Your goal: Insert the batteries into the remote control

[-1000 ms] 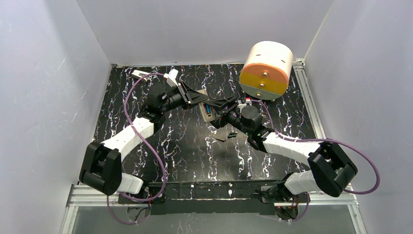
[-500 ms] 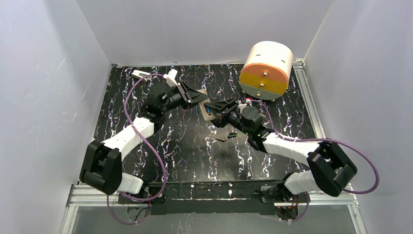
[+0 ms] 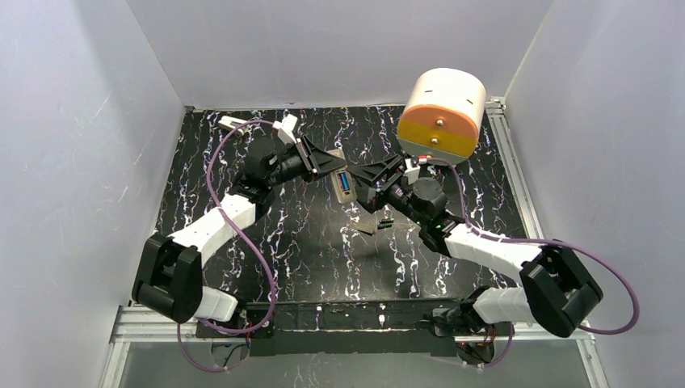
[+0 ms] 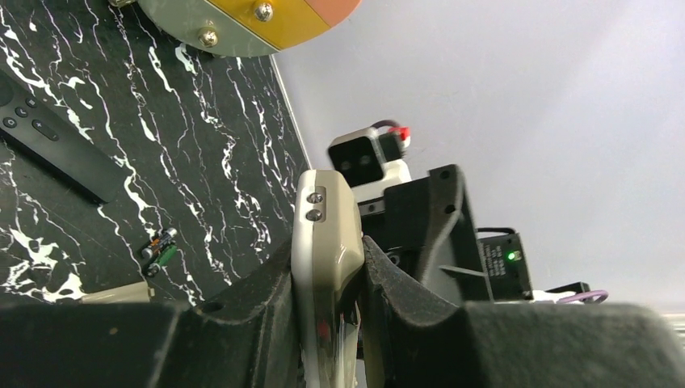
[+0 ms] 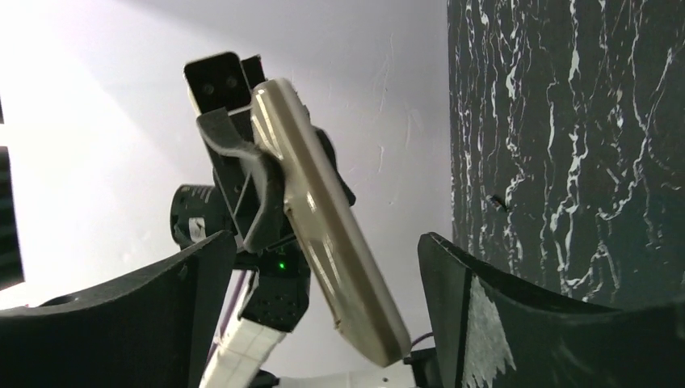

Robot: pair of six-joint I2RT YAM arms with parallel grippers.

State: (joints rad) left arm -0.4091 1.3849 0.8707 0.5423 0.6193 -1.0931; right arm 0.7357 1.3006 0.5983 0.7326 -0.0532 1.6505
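The left jaws are clamped on the sides of the remote control [image 3: 341, 194], holding it off the tabletop [image 3: 307, 250] just toward 12 o'clock of centre, with its open back facing up. The right jaws stand spread wide at the remote's 3 o'clock, either side of its free end and gripping nothing.

A blue battery [image 3: 346, 183] seems to sit in the bay, so I'd call the job partly done. A green battery [image 3: 386, 222] lies loose at the remote's 5 o'clock, beside a flat beige piece [image 3: 365, 229], maybe the cover.

The big orange-and-white drum [image 3: 443, 113] crowds the right arm at 1 o'clock and walls close three sides. The freest room looks to be toward 6 o'clock.
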